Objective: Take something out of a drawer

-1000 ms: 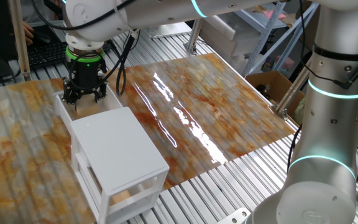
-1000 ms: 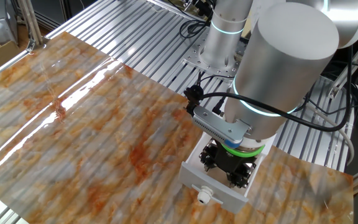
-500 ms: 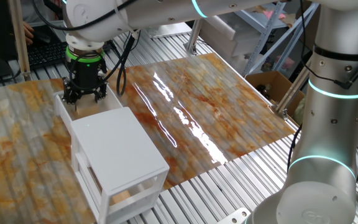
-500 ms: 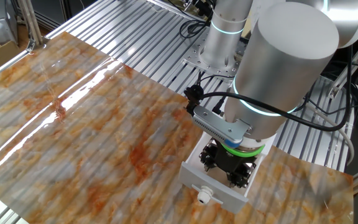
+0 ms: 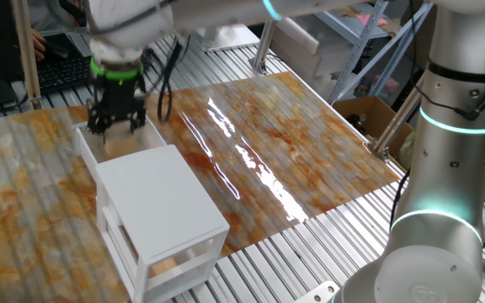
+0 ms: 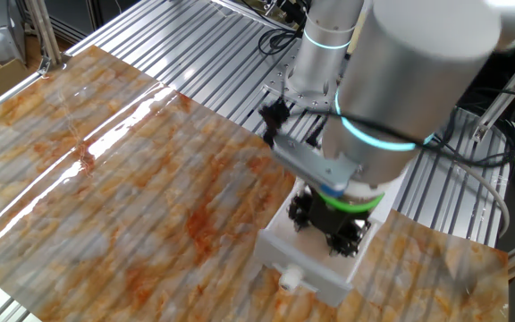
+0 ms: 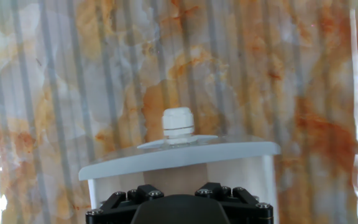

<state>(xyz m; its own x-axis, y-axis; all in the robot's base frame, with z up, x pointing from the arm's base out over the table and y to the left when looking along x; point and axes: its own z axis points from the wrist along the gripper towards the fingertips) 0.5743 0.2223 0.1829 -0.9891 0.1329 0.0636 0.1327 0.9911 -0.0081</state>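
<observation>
**A:** Item one, the wooden block?

**B:** A plain tan face (image 7: 174, 176) shows in the hand view, directly under the hand and inside the drawer walls. It reads as the block, though only a strip of it shows past the hand's black body. In one fixed view it shows partly below the fingers; in the other the hand covers it.

**A:** The hand's state?

**B:** The gripper (image 5: 116, 124) points straight down over the drawer. The fingertips are hidden or blurred in all three views. I cannot tell whether the jaws clamp the block or stand apart from it.

**A:** Item two, the drawer?

**B:** The drawer (image 5: 83, 145) is a shallow white tray with thin walls, pulled out of its cabinet and lying right below the hand. Its front wall sits just ahead of the fingers, with a round white knob (image 7: 178, 122) on the outer face.

**A:** Item three, the cabinet?

**B:** The cabinet (image 5: 154, 198) is a white box just behind the hand, touching the drawer's inner end. The lower part is an open frame, and a tan lump (image 5: 165, 266) shows through the opening.

**A:** Surroundings?

**B:** A glossy orange-and-grey marbled sheet (image 5: 293, 151) lies under the cabinet and spreads well beyond the hand. The arm's silver column (image 5: 445, 126) with lit teal rings stands well apart from the hand, at the sheet's far edge.
</observation>
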